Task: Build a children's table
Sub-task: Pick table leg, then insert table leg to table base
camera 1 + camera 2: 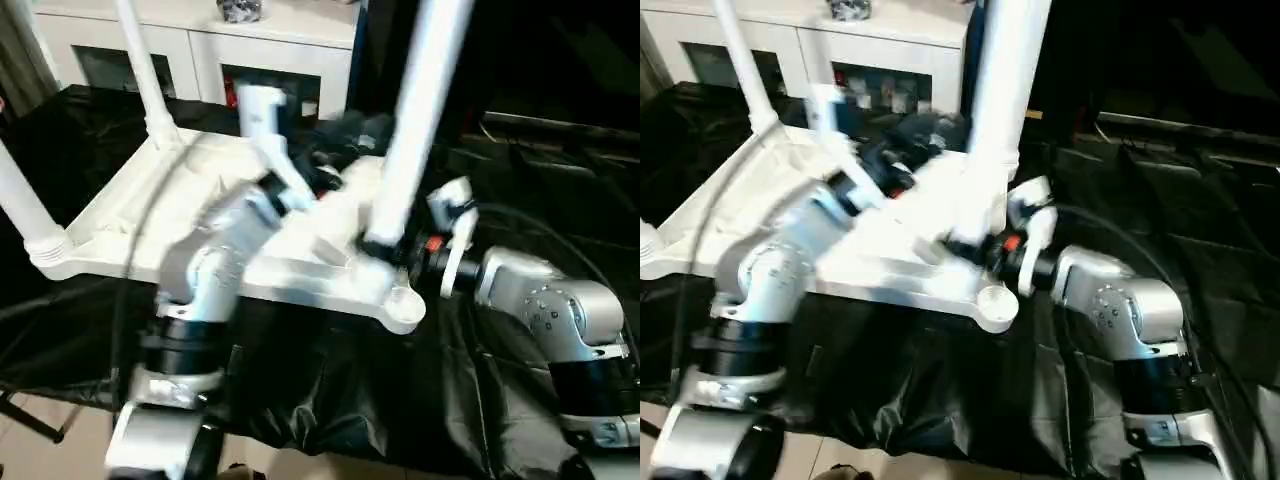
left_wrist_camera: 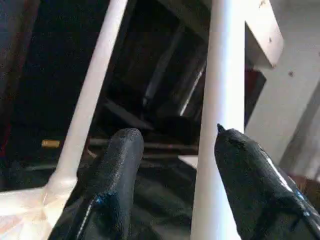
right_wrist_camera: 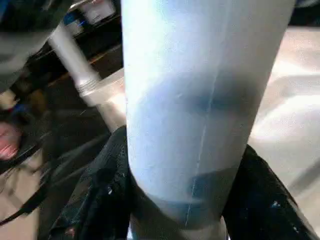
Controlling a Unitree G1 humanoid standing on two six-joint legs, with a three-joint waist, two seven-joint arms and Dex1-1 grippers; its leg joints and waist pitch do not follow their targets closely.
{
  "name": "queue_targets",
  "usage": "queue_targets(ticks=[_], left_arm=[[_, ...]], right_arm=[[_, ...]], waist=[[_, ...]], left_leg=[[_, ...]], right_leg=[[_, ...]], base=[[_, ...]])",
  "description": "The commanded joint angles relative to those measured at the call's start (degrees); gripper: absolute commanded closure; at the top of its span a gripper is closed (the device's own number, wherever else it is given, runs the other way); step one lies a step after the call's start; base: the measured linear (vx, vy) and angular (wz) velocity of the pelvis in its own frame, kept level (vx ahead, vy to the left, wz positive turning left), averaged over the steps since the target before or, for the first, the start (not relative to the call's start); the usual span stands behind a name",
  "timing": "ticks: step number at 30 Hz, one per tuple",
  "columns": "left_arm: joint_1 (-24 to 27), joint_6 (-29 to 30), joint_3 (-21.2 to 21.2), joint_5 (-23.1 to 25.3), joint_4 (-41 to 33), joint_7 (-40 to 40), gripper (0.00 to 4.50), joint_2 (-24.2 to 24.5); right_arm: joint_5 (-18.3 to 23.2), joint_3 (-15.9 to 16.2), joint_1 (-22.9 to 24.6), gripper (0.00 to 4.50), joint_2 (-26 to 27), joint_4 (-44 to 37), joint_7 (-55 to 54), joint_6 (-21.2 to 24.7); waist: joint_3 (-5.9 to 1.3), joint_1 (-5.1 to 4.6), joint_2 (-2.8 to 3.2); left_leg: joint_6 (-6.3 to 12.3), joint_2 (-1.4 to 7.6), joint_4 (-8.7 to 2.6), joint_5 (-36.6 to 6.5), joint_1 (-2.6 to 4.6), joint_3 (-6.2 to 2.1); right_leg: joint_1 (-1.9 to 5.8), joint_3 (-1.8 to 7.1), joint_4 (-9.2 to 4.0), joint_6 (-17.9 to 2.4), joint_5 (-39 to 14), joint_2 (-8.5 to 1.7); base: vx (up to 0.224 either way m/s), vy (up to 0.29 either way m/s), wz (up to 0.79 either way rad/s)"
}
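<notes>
The children's table top (image 1: 130, 215) lies upside down on a black cloth, ribbed side up. One white leg (image 1: 145, 70) stands in the far left corner and another (image 1: 25, 215) in the near left corner. My right gripper (image 3: 185, 145) is shut on the thick lower end of a third leg (image 1: 415, 120). That leg is held upright in the air with its base above the top, just inside the empty near right corner socket (image 1: 405, 305). My left gripper (image 2: 172, 145) is open high over the right half of the top. A white leg (image 2: 220, 100) runs close beside one of its fingers (image 2: 255, 185).
A white cabinet (image 1: 200, 40) with glass doors stands behind the table. The black cloth (image 1: 520, 180) spreads to the right, with dark cables lying on it. Light floor tiles (image 1: 60, 455) show at the near left.
</notes>
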Motion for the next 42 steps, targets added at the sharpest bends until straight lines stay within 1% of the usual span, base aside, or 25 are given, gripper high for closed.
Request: queue_targets(ticks=[1,2,3,4,5,6,7,8,9,10,11,12,14,15,17,18,20,22,24,26,29,32,34,36,42], left_arm=[[0.2,-0.7,-2.6,2.3,2.6,-3.7,1.79,1.3],[0.3,-1.4,-3.2,3.2,3.5,-4.5,1.79,1.9],[0.3,-2.5,-5.5,6.1,5.8,-5.4,1.79,3.6],[0.1,-4.1,-8.3,9.9,9.1,-6.2,1.79,5.5],[0.0,-4.5,-9.0,10.9,9.9,-6.3,1.79,6.0],[-0.3,-5.6,-10.4,13.1,11.8,-6.3,1.79,6.9],[-0.6,-5.8,-10.4,13.5,12.6,-5.7,1.79,6.9],[-2.8,-7.4,-9.7,15.5,17.6,-2.0,1.79,6.1],[-4.6,-8.5,-8.6,15.9,20.4,0.1,1.79,4.9],[-4.9,-8.5,-8.6,15.9,20.6,0.2,1.79,4.8],[-5.2,-8.5,-8.5,15.9,20.9,0.3,1.79,4.6],[-5.9,-8.7,-8.5,16.1,21.8,0.2,1.79,4.3],[-6.7,-9.8,-9.7,17.3,24.6,-0.7,1.79,4.3],[-6.5,-12.1,-13.3,20.3,26.5,-3.4,1.79,5.6],[-6.1,-14.3,-16.6,22.8,27.9,-6.9,1.79,6.8],[-5.1,-15.3,-17.8,21.9,27.4,-13.5,1.79,7.1],[-5.3,-15.1,-16.8,20.6,28.1,-15.6,1.79,6.5],[-7.3,-16.1,-14.8,20.8,31.4,-13.1,1.79,5.5],[-10.3,-17.2,-12.7,21.5,35.1,-8.1,1.79,4.3],[-12.3,-17.7,-11.6,21.0,36.4,-6.4,1.79,3.2],[-13.3,-18.4,-11.6,20.0,35.5,-7.3,1.79,1.9],[-14.5,-16.7,-10.3,16.4,30.0,-9.6,1.79,-2.7],[-14.1,-15.6,-11.0,15.0,27.2,-11.5,1.79,-4.4],[-13.4,-15.0,-11.9,14.3,25.3,-13.5,1.79,-4.9],[-12.0,-13.6,-12.7,14.4,23.2,-15.1,1.79,-5.4]], right_arm=[[-0.9,-1.6,0.0,2.59,0.3,-0.3,-1.9,-2.0],[-1.1,-1.8,0.1,2.59,0.6,-0.3,-2.6,-2.4],[-1.8,-2.3,0.2,2.59,0.9,0.3,-3.8,-3.8],[-2.5,-3.0,0.3,2.59,1.4,1.1,-5.1,-5.7],[-2.7,-3.2,0.3,2.59,1.4,1.3,-5.4,-6.1],[-3.0,-3.5,0.4,2.59,1.5,1.6,-5.7,-6.9],[-3.3,-3.3,0.6,2.59,1.3,1.5,-5.7,-7.1],[-5.1,-2.0,1.7,2.59,0.5,0.9,-5.0,-8.4],[-5.8,-1.2,2.5,2.59,0.3,0.4,-4.6,-8.7],[-5.7,-1.2,2.6,2.59,0.4,0.4,-4.7,-8.7],[-5.7,-1.2,2.7,2.59,0.5,0.3,-4.7,-8.6],[-5.6,-1.2,2.9,2.60,0.6,0.3,-5.0,-8.7],[-6.4,-0.7,3.2,2.60,0.6,0.4,-5.9,-9.2],[-7.2,-0.6,3.3,2.60,0.5,0.8,-6.6,-9.7],[-7.8,-0.6,3.4,2.60,0.3,1.2,-7.0,-10.1],[-8.6,-0.4,3.8,2.60,-0.1,1.5,-6.8,-10.6],[-9.2,-0.4,4.1,2.60,-0.5,1.6,-6.6,-10.9],[-9.4,-0.2,4.7,2.60,-1.1,1.1,-5.7,-11.0],[-9.2,0.2,5.3,2.60,-1.2,0.3,-5.2,-10.7],[-9.5,0.7,5.7,2.60,-1.2,-0.1,-5.0,-10.8],[-9.9,1.4,6.0,2.60,-1.2,-0.3,-4.9,-11.0],[-10.7,2.5,6.5,2.60,-1.1,-1.0,-4.6,-11.1],[-11.1,2.7,6.7,2.60,-1.5,-1.0,-4.2,-11.1],[-11.3,2.8,6.8,2.60,-1.7,-1.0,-4.0,-11.2],[-11.3,3.0,6.5,2.60,-2.0,-0.6,-3.9,-11.5]], waist=[[-4.77,-0.09,0.95],[-4.73,-0.22,0.74],[-4.78,-0.22,1.04],[-4.82,-0.26,0.97],[-4.83,-0.25,0.92],[-4.85,-0.33,0.94],[-4.92,-0.26,1.05],[-4.81,-0.38,1.27],[-4.81,-0.30,1.17],[-4.88,-0.23,1.14],[-4.95,-0.19,1.11],[-4.99,-0.24,1.00],[-4.87,-0.31,0.96],[-4.77,-0.27,0.97],[-4.75,-0.45,0.91],[-4.77,-0.46,0.93],[-4.84,-0.54,1.25],[-4.86,-0.56,1.27],[-4.90,-0.50,1.28],[-4.77,-0.43,1.20],[-4.75,-0.41,1.09],[-4.84,-0.34,1.16],[-4.83,-0.19,0.84],[-4.79,-0.17,0.82],[-4.50,-0.82,0.93]], left_leg=[[-2.38,2.49,-4.23,-7.7,2.82,-1.36],[-2.38,2.49,-4.30,-7.7,2.73,-1.32],[-2.59,2.52,-4.34,-7.9,2.80,-1.38],[-2.60,2.50,-4.30,-7.9,2.84,-1.33],[-2.57,2.44,-4.31,-8.4,2.86,-1.31],[-3.00,2.44,-4.42,-8.6,2.80,-1.35],[-3.14,2.53,-4.41,-8.5,2.94,-1.36],[-3.51,2.45,-4.43,-8.9,2.80,-1.34],[-3.85,2.46,-4.42,-9.8,3.00,-1.31],[-3.81,2.48,-4.43,-9.7,2.85,-1.45],[-3.63,2.52,-4.48,-9.3,2.75,-1.52],[-2.67,2.54,-4.38,-8.6,2.65,-1.47],[-1.77,2.44,-4.26,-8.6,2.57,-1.32],[-1.36,2.45,-4.29,-9.0,2.59,-1.39],[-1.27,2.48,-4.37,-9.5,2.53,-1.39],[-1.06,2.51,-4.41,-9.3,2.49,-1.43],[-1.47,2.59,-4.37,-9.3,2.61,-1.29],[-1.25,2.62,-4.36,-9.9,2.70,-1.25],[-1.09,2.64,-4.30,-11.2,2.79,-1.32],[-0.85,2.73,-4.43,-11.6,2.70,-1.44],[-0.30,2.76,-4.39,-10.6,2.53,-1.46],[0.64,2.88,-4.18,-9.3,2.52,-1.28],[1.41,2.89,-4.12,-8.4,2.34,-1.29],[2.36,2.81,-4.07,-8.1,2.25,-1.28],[1.17,2.89,-4.40,-11.6,2.43,-1.34]], right_leg=[[1.71,1.07,-4.00,-13.6,0.9,-1.91],[1.73,1.10,-4.06,-13.3,1.4,-1.90],[1.76,1.11,-4.00,-13.1,1.6,-1.99],[1.65,1.12,-4.06,-12.8,1.8,-1.95],[1.56,1.19,-4.21,-12.1,1.1,-1.98],[1.78,1.18,-4.04,-12.0,0.9,-2.01],[1.66,1.17,-4.07,-12.0,1.2,-2.03],[1.69,1.18,-4.20,-12.0,1.6,-1.91],[1.74,1.25,-4.20,-12.2,2.1,-1.99],[1.99,1.20,-4.08,-12.4,2.5,-2.13],[2.13,1.14,-3.99,-12.7,3.1,-2.23],[2.09,1.06,-3.84,-13.9,4.5,-2.27],[1.99,1.13,-4.02,-14.7,3.9,-2.28],[1.96,1.21,-4.41,-14.5,2.3,-2.40],[2.01,1.25,-4.40,-13.8,0.5,-2.39],[1.98,1.29,-4.50,-13.7,-0.2,-2.52],[1.81,1.24,-4.32,-14.6,0.2,-2.43],[1.80,1.22,-4.24,-15.6,1.4,-2.42],[1.91,1.20,-4.32,-15.7,0.9,-2.50],[1.96,1.20,-4.48,-15.7,0.1,-2.69],[2.01,1.16,-4.44,-16.2,0.5,-2.74],[2.00,1.19,-4.31,-17.2,2.1,-2.85],[2.16,1.18,-4.22,-17.4,3.2,-2.85],[2.20,1.18,-4.30,-17.2,2.7,-2.81],[1.87,1.24,-4.96,-16.4,-3.2,-2.62]], base=[[0.000,0.000,0.00],[0.000,0.000,0.00],[0.000,0.000,0.00],[0.000,0.000,0.00],[0.000,0.000,0.00],[0.000,0.000,0.00],[0.000,0.000,0.00],[0.000,0.000,0.00],[0.000,0.000,0.00],[0.000,0.000,0.00],[0.000,0.000,0.00],[0.000,0.000,0.00],[0.000,0.000,0.00],[0.000,0.000,0.00],[0.000,0.000,0.00],[0.000,0.000,0.00],[0.000,0.000,0.00],[0.000,0.000,0.00],[0.000,0.000,0.00],[0.000,0.000,0.00],[0.000,0.000,0.00],[0.000,0.000,0.00],[0.000,0.000,0.00],[0.000,0.000,0.00],[0.000,0.000,0.00]])
